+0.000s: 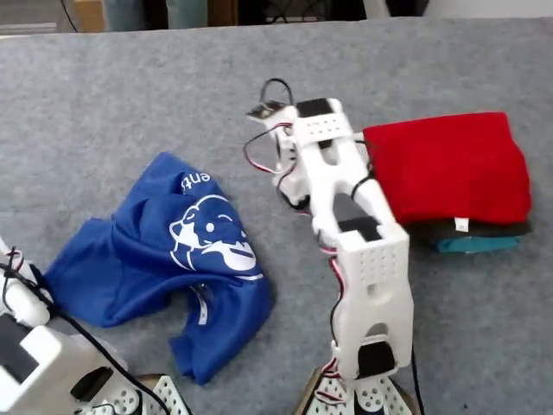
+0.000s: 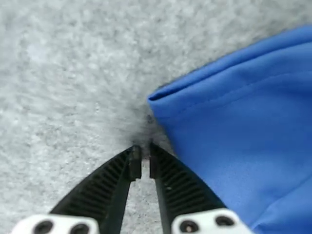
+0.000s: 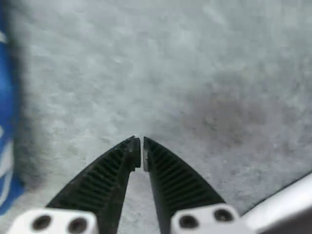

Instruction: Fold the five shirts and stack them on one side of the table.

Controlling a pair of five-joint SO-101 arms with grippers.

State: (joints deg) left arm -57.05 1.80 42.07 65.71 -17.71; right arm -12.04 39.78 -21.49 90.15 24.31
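Four shirts are in view on the grey table (image 1: 104,95): one loose and three stacked. The blue shirt (image 1: 164,259) lies unfolded and crumpled on the left-centre part of the table, white print facing up. The stack sits at the right side of the table and holds three folded items: the red shirt (image 1: 449,164) on top, the black shirt (image 1: 473,228) directly under it with only its near edge exposed, and the teal shirt (image 1: 477,245) at the bottom, likewise showing only its edge. Two arms are present. The right arm (image 1: 359,233) extends from the near edge towards the table centre, between the blue shirt and the stack, its side just beside the red shirt. The left arm (image 1: 34,354) sits at the near left corner, beside the left edge of the blue shirt. The left gripper (image 2: 141,158) is low over bare table, fingers closed to a thin slit with nothing between them, tips just beside a folded edge of the blue shirt. The right gripper (image 3: 142,148) is over bare table, fingers likewise closed to a thin slit and empty.
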